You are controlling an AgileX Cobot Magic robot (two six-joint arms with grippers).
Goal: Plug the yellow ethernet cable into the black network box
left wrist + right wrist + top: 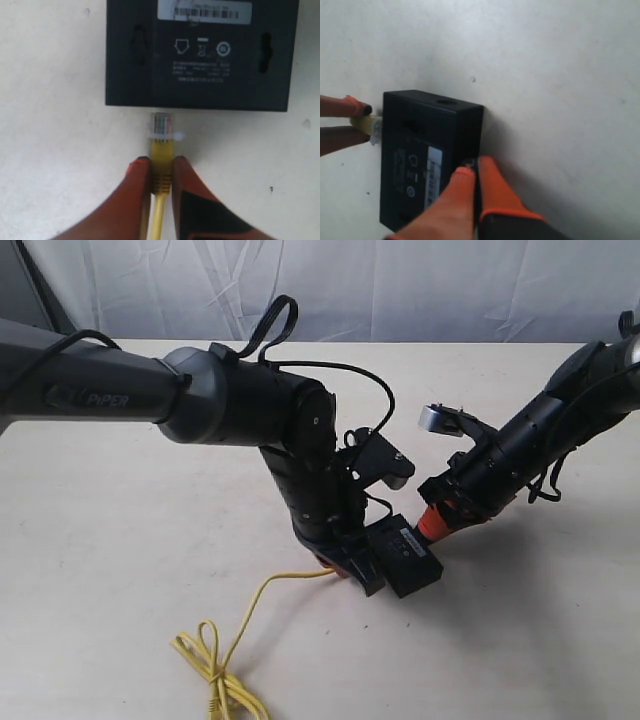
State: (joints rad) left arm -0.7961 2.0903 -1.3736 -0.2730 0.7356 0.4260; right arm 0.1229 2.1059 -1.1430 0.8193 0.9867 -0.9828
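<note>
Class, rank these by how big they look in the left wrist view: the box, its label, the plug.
1. Box, by far the largest.
2. Label, though the picture's edge cuts it off.
3. Plug, clearly the smallest.

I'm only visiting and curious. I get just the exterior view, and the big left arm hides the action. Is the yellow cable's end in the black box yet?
Observer: Not that I can see. In the left wrist view the clear plug sits right at the side edge of the black box, nearly all of it outside.
Operator: What is holding it there?
Observer: The left tool pinches the yellow cable just behind the plug.
Operator: And on the right?
Observer: The right tool has its fingers closed together, with the tips against the box's far side, opposite the plug.
</note>
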